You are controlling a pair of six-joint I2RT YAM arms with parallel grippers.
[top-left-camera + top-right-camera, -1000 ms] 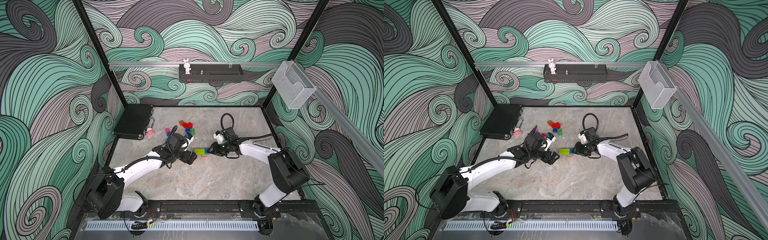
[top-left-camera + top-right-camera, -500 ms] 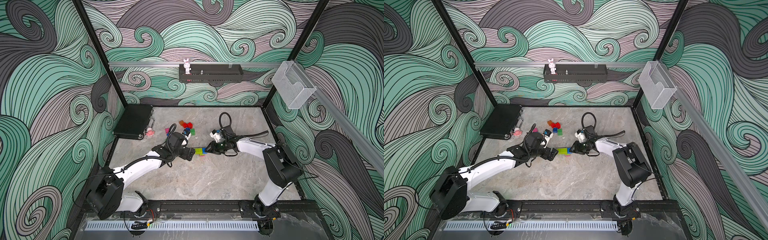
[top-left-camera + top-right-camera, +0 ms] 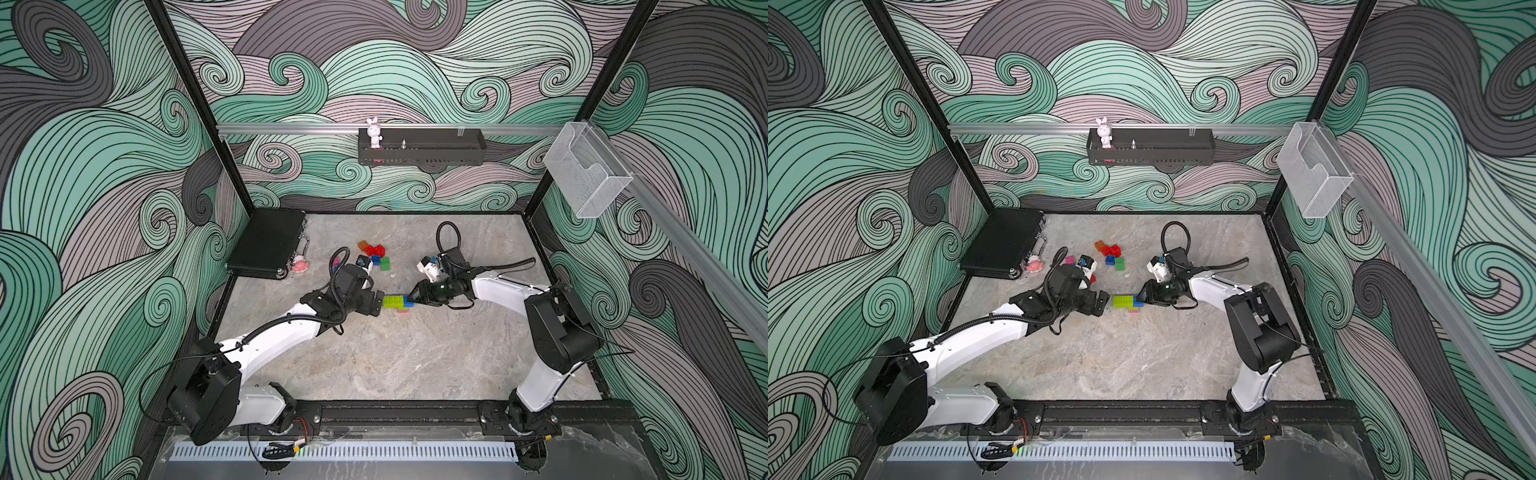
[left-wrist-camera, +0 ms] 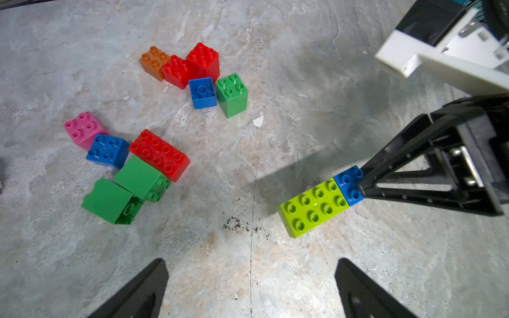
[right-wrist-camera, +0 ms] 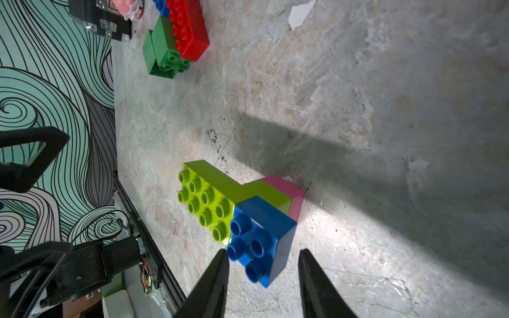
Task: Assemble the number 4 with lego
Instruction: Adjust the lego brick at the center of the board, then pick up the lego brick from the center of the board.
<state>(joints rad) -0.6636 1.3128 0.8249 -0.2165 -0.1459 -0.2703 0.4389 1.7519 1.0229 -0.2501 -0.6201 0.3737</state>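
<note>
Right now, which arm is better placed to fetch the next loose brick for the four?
Left. The left pincer is open and empty, and the loose bricks lie on its side, close ahead. The right pincer has the blue brick of the started build between its tips, so it probably suits steadying.

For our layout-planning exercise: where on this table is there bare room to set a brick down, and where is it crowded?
Free: the bare table between the lime-and-blue assembly and the front rail; the far corner behind the right arm. Crowded: the loose bricks near the black case.
</note>
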